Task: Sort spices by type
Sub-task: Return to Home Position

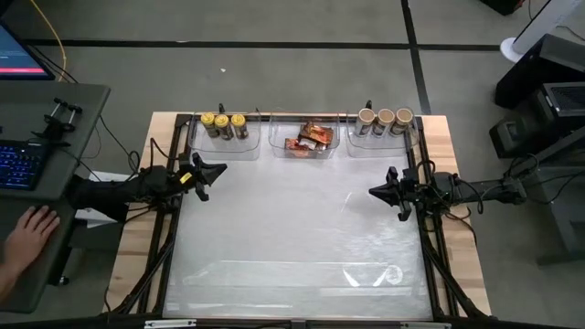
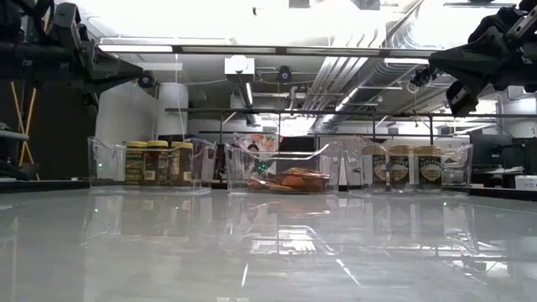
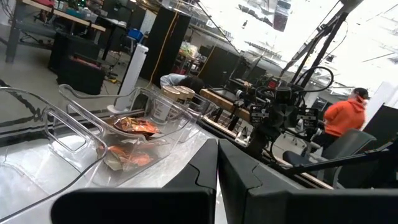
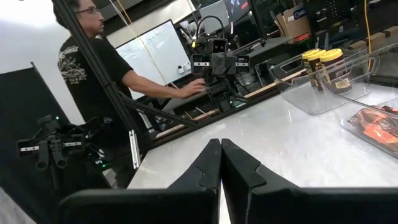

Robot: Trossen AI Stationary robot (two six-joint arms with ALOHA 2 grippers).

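Homing | left pincer point(image 1: 203, 174) and right pincer point(image 1: 382, 192) are held clenched, empty, above the tabletop point(image 1: 292, 238) | yellow-lidded jars point(image 1: 224, 122), packets point(image 1: 309, 139), tan-lidded jars point(image 1: 385, 118) are binned well beyond both pincers | arms are best retracted level, kept clear of the bins point(image 1: 224, 149).

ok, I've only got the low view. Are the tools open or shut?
Observer: Both shut. The left wrist view shows the left tool with its fingers together, and the right wrist view shows the same for the right tool.
Operator: Where are they over the table?
Observer: From above, the left tool is at the left edge of the table and the right tool at its right edge. Both point inward.
Operator: Anyone near the rig?
Observer: Yes. In the high view a person's hand rests on the desk left of the table, just below a keyboard.
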